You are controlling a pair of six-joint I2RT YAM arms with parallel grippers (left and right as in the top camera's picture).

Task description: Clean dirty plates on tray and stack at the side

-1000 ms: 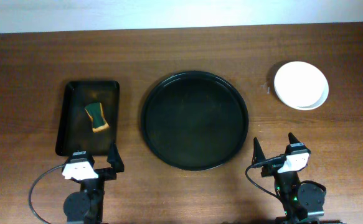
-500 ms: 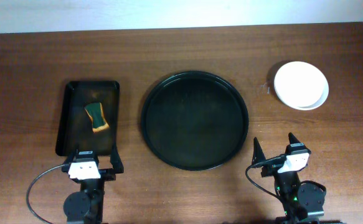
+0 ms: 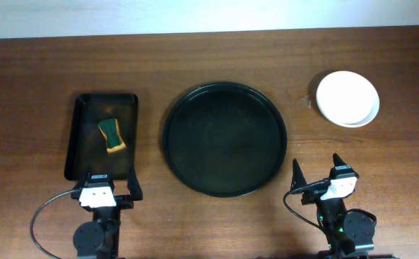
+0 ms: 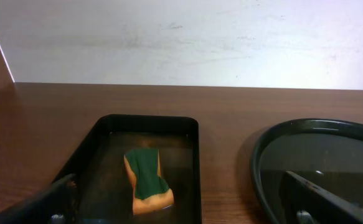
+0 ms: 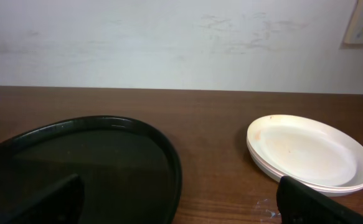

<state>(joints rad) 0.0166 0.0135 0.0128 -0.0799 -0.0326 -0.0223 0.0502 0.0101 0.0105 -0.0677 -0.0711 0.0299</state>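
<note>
The round black tray [image 3: 224,139] lies bare in the middle of the table; its rim also shows in the left wrist view [image 4: 318,155] and the right wrist view [image 5: 94,162]. The plates [image 3: 347,98] sit in one white stack at the far right, off the tray, and show in the right wrist view [image 5: 309,152] with faint orange specks on the top plate. My left gripper [image 3: 111,181] is open and empty at the near edge, left of the tray. My right gripper [image 3: 317,169] is open and empty at the near edge, right of the tray.
A rectangular black tray [image 3: 102,135] stands left of the round tray and holds a green and orange sponge [image 3: 111,134], also in the left wrist view [image 4: 147,179]. A pale wall runs behind the table's far edge.
The left gripper shifted slightly from one second ago, then held still. The right arm, plates and trays have not moved.
</note>
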